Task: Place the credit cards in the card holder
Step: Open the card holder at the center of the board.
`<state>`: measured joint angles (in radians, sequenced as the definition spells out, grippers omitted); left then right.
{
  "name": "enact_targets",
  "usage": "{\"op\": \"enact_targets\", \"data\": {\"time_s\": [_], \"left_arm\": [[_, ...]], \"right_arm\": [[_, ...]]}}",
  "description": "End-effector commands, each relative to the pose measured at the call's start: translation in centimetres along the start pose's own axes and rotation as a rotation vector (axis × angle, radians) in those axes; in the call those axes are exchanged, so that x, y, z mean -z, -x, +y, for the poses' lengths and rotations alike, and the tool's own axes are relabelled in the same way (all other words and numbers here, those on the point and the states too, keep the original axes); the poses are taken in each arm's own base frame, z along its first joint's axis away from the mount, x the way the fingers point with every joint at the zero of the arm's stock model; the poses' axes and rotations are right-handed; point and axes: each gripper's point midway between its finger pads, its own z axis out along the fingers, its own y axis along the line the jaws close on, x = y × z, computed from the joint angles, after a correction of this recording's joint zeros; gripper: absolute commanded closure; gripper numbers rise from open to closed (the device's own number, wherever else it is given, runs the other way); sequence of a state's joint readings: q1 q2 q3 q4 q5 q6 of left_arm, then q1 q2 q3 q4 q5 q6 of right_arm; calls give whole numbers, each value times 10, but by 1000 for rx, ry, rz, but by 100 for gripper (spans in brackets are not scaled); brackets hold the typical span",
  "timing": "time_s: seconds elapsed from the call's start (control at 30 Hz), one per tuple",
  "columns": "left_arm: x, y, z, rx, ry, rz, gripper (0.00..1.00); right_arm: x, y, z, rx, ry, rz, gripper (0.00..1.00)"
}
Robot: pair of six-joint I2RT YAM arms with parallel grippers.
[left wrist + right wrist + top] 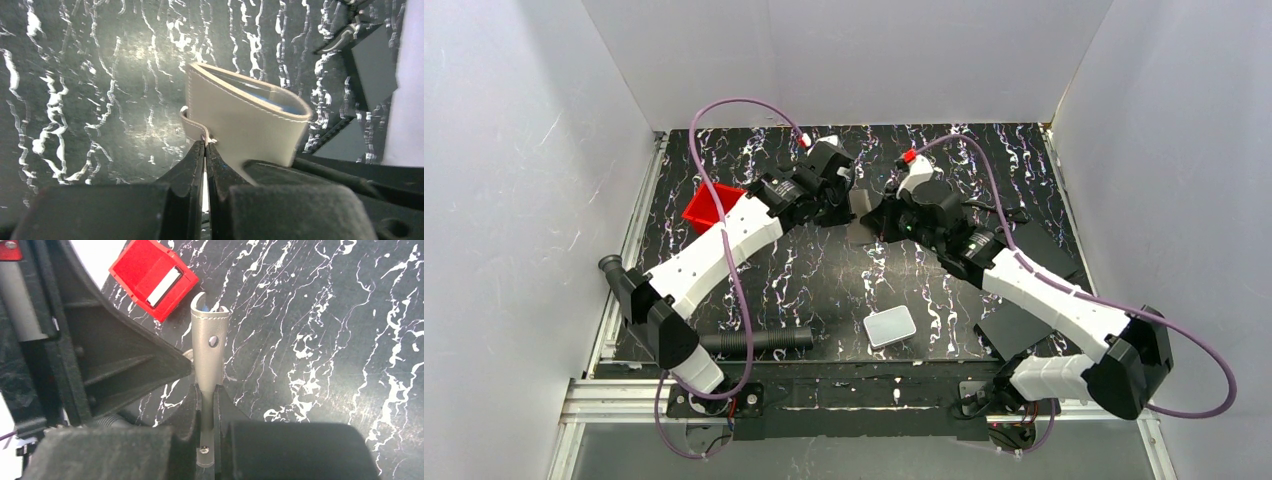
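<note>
Two claws pinch one thing. The left claw (205, 146) is pressed together on a small tab at the stitched edge of the card holder (245, 125), and the right claw (207, 390) is clamped on another edge, holding it up above the far middle of the table (824, 290). A blue credit card (280, 103) shows in its open mouth. Well beyond sits a red tray (145, 265) holding a white card (163, 286).

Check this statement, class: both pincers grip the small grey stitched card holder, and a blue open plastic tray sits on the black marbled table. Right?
No: the open plastic tray is red, not blue, as the right wrist view shows. The left pincer and right pincer do grip the small grey stitched card holder.
</note>
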<state>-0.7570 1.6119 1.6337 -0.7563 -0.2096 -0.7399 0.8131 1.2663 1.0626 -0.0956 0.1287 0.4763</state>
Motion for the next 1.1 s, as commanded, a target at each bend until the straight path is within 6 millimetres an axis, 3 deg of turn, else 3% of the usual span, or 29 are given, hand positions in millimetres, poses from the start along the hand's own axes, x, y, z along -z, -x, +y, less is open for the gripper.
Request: {"op": "enact_targets", "data": {"time_s": [0.0,0.17,0.23,0.3,0.37,0.4,0.47,0.53,0.63,0.83,0.9,0.97,1.07], "left_arm": [[9,5,39,-62,92,-37,100],[36,2,51,66,-140,-111,100],[44,2,52,84,-192,-112,100],[57,-1,33,79,-330,-75,100],[77,-1,14,69,-481,-56,55],[90,2,10,65,-541,-74,41],[114,11,7,59,-615,-146,26],[134,21,9,61,-641,-192,3],[133,24,5,49,-629,-149,2],[110,23,-7,28,-679,-82,2],[119,26,-23,26,-826,-61,5],[137,25,-36,15,-984,-30,2],[147,25,-41,8,-1054,-40,3]], "right_arm": [[37,71,25,-159,228,-222,99],[47,85,-5,-377,410,-235,99],[53,91,5,-397,520,-250,99],[53,86,17,-402,612,-193,99],[56,86,18,-418,661,-174,99],[57,84,16,-425,674,-152,99],[57,79,15,-400,693,-91,99],[59,77,16,-352,701,-69,99],[62,69,21,-292,728,-3,99],[86,69,43,-237,898,53,99],[99,71,52,-226,971,66,99],[106,69,57,-213,1004,90,99],[109,65,61,-207,1015,109,99]]}}
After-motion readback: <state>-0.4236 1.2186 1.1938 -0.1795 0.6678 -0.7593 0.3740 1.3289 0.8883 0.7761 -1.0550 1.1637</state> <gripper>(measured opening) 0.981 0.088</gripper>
